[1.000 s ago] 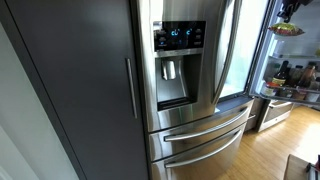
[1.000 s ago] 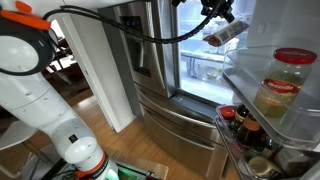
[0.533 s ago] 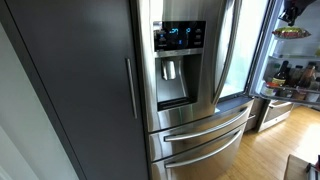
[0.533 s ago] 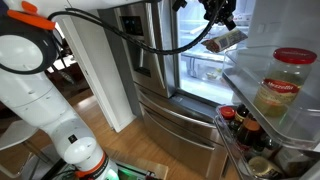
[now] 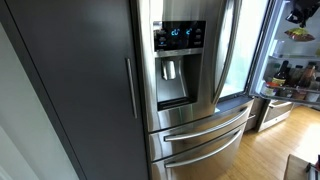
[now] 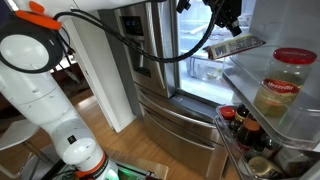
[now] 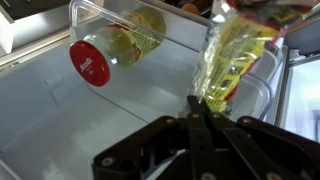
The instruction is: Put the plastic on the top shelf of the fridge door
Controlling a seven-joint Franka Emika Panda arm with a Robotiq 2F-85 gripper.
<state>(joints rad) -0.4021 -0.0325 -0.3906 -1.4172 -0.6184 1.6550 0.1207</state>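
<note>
**Holding the plastic at the top door bin**

Pinching one edge of the plastic [image 7: 236, 52], the fingers [image 7: 193, 118] are pressed together with no gap visible between them in the wrist view. The yellowish, crinkled packet stretches away from their tips toward the far wall of the top shelf [image 7: 262, 92].

In an exterior view, the plastic [image 6: 236, 47] hangs just below the fingers [image 6: 226, 17] and slants out past them, its far end over the rim of the top shelf [image 6: 250, 76] on the fridge door [image 6: 300, 25]. Whether the packet already touches the bin or is just above it cannot be told.

A jar [image 7: 118, 52] with a red lid [image 7: 90, 63] stands in the same bin, beyond the fingers and off to one side of the plastic, apart from it. The exterior view shows this jar [image 6: 278, 88] lower than the fingers and further along the shelf.

Well below the fingers, a lower door bin holds several bottles [image 6: 245, 125].

From the front of the fridge, the fingers [image 5: 299, 14] and the plastic [image 5: 298, 33] beneath them appear only small and dim, up beside the opened door.
</note>
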